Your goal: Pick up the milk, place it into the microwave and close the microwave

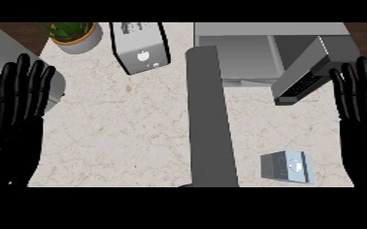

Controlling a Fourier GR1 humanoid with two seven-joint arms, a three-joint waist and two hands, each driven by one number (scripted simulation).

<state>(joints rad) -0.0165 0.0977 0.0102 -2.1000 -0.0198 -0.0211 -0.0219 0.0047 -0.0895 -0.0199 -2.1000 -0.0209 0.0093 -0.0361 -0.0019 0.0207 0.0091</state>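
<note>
Milk carton (287, 167) stands on the counter (129, 136) at about 5 o'clock, seen from above, nothing touching it. Right hand (351, 106) at 3 o'clock along the right edge, fingers straight and up, holding nothing, well apart from the carton. Left hand (22, 111) at 9 o'clock along the left edge, fingers likewise straight and spread, holding nothing. Microwave (243, 53) at 1 o'clock with its door (305, 73) swung open toward the viewer; inside is grey, contents not made out. A tall dark grey slab (210, 121) runs from centre down to 6 o'clock, between carton and left hand; it is the open microwave door. Toaster (140, 46) at 11 o'clock, tilted. Potted plant (74, 36) at 10 to 11 o'clock, cut off by the top.
</note>
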